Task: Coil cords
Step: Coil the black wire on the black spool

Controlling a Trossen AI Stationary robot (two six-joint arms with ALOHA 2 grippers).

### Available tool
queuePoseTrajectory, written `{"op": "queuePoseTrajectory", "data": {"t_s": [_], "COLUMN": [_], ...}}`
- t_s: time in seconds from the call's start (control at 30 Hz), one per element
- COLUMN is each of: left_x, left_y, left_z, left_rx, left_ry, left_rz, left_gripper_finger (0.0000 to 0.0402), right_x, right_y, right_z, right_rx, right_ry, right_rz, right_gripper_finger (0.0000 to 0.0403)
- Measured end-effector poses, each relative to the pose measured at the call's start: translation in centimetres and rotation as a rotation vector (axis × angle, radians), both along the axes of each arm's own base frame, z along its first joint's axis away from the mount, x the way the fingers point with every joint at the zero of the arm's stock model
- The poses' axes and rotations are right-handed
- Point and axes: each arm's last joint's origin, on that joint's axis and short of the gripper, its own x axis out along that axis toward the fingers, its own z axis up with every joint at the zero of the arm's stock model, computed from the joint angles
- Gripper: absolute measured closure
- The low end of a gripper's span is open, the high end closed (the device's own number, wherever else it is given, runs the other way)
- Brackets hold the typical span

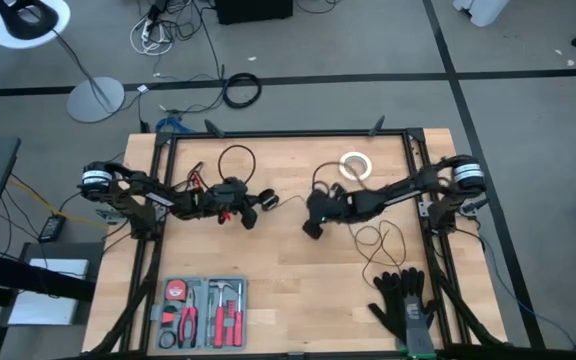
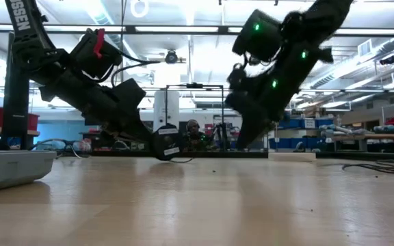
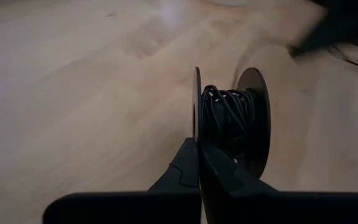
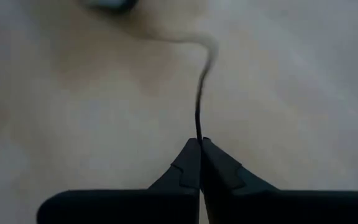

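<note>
Pinched between the right tool's clenched fingers, a thin black cord runs away across the pale wooden worktop toward a blurred shape at the far edge of the right wrist view. Two dark arms meet near the worktop's middle. The left arm reaches in from the left side, the right arm from the right, their tips close together but apart.

The left tool is clamped on the rim of a small round spool, held on edge just above the wood. Between the spool's two discs sits a dark bundle of cord already wound on. The winding looks uneven, with strands crossing one another. In the low view the spool hangs at the left tool's tip, a short tail of cord trailing beneath it.

Much of the job appears to remain. In the high view, slack cord lies in loose loops on the worktop below the right arm. A white tape ring lies near the back rail, untouched. Black gloves and a tray of hand tools sit along the front edge, well apart from the work.

Judging by the partly filled spool and the loops outstanding, the coiling is under way but not near its end.
</note>
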Motion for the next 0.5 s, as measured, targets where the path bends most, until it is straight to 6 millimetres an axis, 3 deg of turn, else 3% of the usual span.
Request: {"op": "queuePoseTrajectory", "data": {"t_s": [0.23,0.5], "left_x": [0.2,0.1], "left_y": [-0.3,-0.1], "left_z": [0.2,0.2], "left_rx": [0.001,-0.007], "left_ry": [-0.018,-0.017], "left_rz": [-0.136,-0.038], "left_gripper_finger": [0.0401,0.0401], "right_x": [0.5,3.0], "right_y": [-1.7,-0.4], "right_z": [3.8,5.6], "right_rx": [-0.021,-0.024], "right_ry": [-0.202,-0.454], "right_rz": [0.046,0.219], "right_gripper_finger": [0.0402,0.0402]}}
